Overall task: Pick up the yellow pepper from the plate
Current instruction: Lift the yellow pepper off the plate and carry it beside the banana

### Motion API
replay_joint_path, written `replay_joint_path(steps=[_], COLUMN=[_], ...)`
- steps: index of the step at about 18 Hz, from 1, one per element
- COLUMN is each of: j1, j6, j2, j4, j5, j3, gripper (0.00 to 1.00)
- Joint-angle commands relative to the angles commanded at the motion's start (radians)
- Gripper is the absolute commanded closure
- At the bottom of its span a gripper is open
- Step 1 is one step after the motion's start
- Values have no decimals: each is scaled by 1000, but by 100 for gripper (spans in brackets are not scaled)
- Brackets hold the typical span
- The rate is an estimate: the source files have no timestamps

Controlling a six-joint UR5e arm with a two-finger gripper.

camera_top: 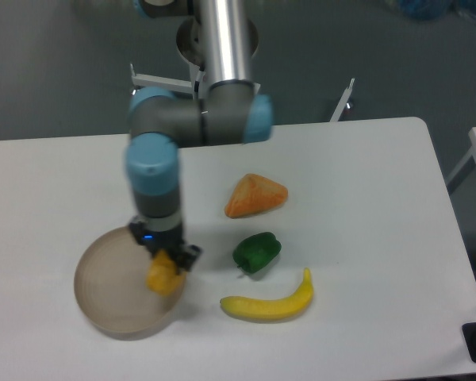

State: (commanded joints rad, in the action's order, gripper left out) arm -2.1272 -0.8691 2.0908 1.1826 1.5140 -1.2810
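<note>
The yellow pepper (164,275) is small, blocky and orange-yellow. My gripper (166,266) is shut on it and holds it over the right rim of the plate (107,290), a round shallow beige-tan dish at the front left of the table. The pepper looks lifted off the dish floor. The gripper's fingers are mostly hidden by the wrist and the pepper.
A green pepper (256,252) lies right of the gripper. A banana (268,302) lies at the front, right of the plate. An orange wedge-shaped piece (255,195) lies further back. The table's right edge is far off.
</note>
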Motion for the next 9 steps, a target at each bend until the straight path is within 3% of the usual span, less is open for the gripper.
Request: replay_joint_path(steps=[4,9], j1=[-121,-203], j6=[-183,-333], j2=[6,18], j4=[19,17], j5=[-2,0], j3=[40,69], gripper=[45,45])
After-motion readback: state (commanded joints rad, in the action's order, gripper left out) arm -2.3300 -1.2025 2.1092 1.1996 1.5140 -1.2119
